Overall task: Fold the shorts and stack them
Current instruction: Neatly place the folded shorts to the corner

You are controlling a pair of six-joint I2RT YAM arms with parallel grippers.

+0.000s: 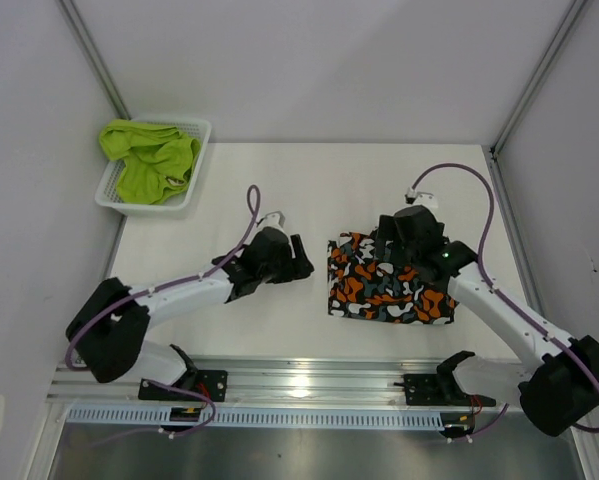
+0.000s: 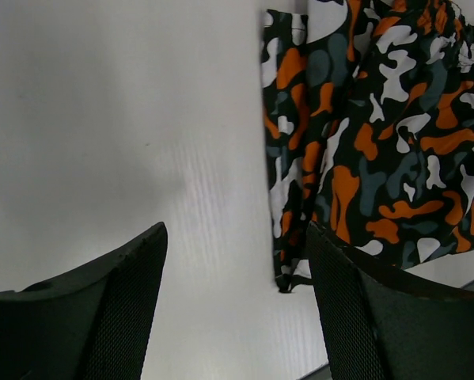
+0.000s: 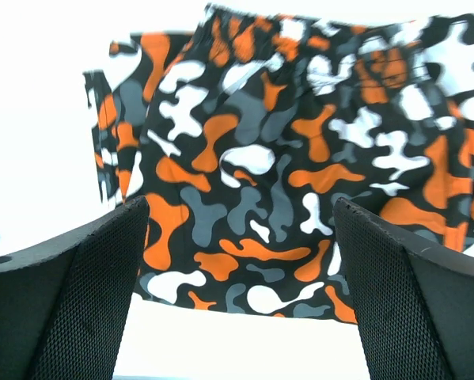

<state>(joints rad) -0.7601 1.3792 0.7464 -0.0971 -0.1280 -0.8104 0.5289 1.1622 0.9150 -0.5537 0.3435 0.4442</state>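
Note:
The camouflage shorts [image 1: 389,292] lie folded flat on the white table, right of centre. The lime green shorts [image 1: 149,158] are bunched in the basket at the back left. My left gripper [image 1: 301,257] hovers just left of the camouflage shorts, open and empty. In the left wrist view, the left gripper [image 2: 237,305] has bare table between its fingers, and the camouflage shorts [image 2: 379,142] lie to the upper right. My right gripper [image 1: 389,245] hangs over their far edge. Seen from the right wrist, that right gripper [image 3: 240,269] stands wide open above the camouflage shorts [image 3: 284,182], holding nothing.
A white mesh basket [image 1: 201,150] stands at the table's back left corner. White walls close in the table on three sides. The metal rail [image 1: 299,385] with both arm bases runs along the near edge.

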